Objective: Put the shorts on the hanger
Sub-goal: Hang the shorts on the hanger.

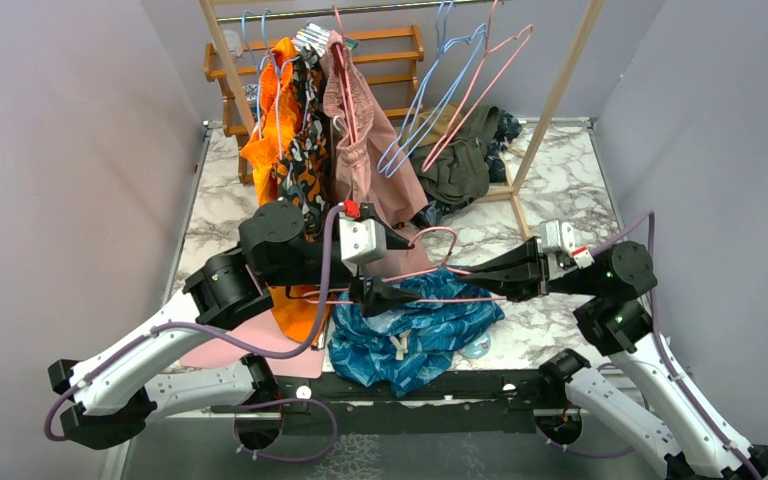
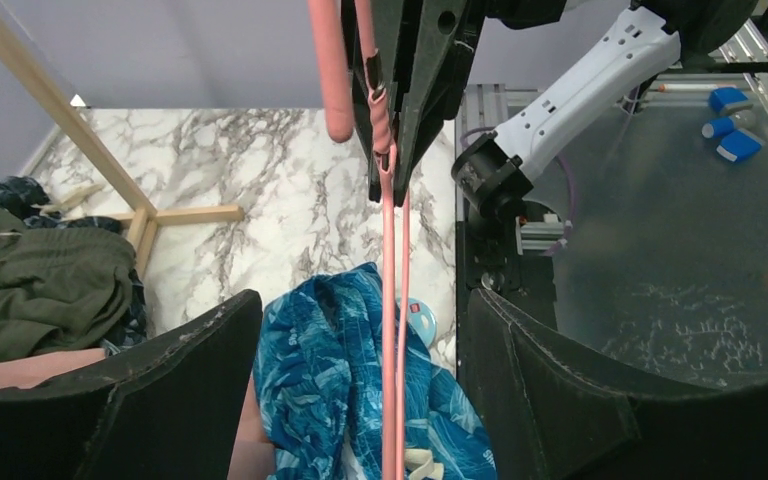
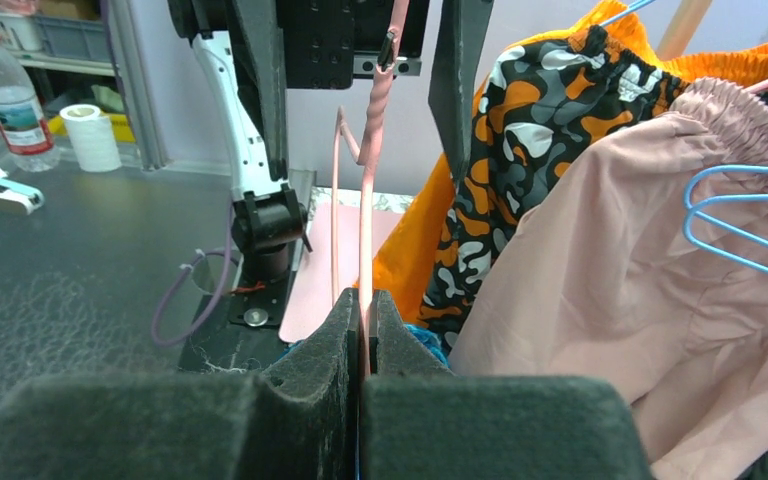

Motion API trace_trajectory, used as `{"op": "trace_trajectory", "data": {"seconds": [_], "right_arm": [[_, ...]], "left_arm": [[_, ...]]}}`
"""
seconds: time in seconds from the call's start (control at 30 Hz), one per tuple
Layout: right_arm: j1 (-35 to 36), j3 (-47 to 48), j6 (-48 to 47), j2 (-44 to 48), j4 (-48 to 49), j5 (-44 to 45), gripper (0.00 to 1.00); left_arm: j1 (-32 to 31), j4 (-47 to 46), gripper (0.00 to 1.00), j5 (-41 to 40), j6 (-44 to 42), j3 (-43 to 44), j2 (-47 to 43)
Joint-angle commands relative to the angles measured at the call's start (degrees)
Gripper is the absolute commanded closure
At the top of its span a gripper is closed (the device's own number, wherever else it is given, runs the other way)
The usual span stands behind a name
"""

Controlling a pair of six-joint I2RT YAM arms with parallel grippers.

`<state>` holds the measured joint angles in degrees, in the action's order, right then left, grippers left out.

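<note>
The teal-blue leaf-print shorts (image 1: 410, 335) lie crumpled at the table's near edge, drawstring showing; they also show in the left wrist view (image 2: 325, 370). The thin pink hanger (image 1: 450, 299) is held high above them, hook pointing away from the arms. My right gripper (image 1: 465, 272) is shut on a hanger wire (image 3: 366, 220), which is pinched between its pads (image 3: 345, 330). My left gripper (image 2: 360, 300) is open, its two fingers spread wide on either side of the hanger's wires (image 2: 389, 300) without touching them. It faces the right gripper (image 2: 400, 150).
A wooden rack (image 1: 560, 90) at the back holds orange-black shorts (image 1: 295, 150), pink shorts (image 1: 365, 150) and light blue hangers (image 1: 430, 110). Dark green clothes (image 1: 460, 160) lie under it. A pink mat (image 1: 250, 345) and a small round blue object (image 1: 476, 348) sit near the front edge.
</note>
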<state>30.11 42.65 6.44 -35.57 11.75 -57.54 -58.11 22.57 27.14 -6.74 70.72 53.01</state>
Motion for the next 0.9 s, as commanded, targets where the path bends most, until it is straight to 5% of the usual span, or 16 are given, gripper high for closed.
{"op": "trace_trajectory", "data": {"seconds": [0.0,0.53,0.73,0.87], "right_arm": [[0.6,-0.5,-5.4,1.0,0.1,2.3,0.99],[1.5,-1.6,-5.8,0.9,0.1,1.7,0.99],[1.8,-1.5,-5.5,1.2,-0.7,1.2,0.99],[1.9,-2.0,-4.6,1.7,-1.3,0.4,0.95]], "left_arm": [[0.2,0.6,0.23,3.4,-0.8,0.5,0.8],[0.2,0.8,0.71,0.5,-1.5,-1.0,1.5],[0.2,0.7,0.82,-1.0,-1.6,-1.3,1.8],[0.2,-0.3,1.00,-2.8,-1.7,-2.3,1.4]]}}
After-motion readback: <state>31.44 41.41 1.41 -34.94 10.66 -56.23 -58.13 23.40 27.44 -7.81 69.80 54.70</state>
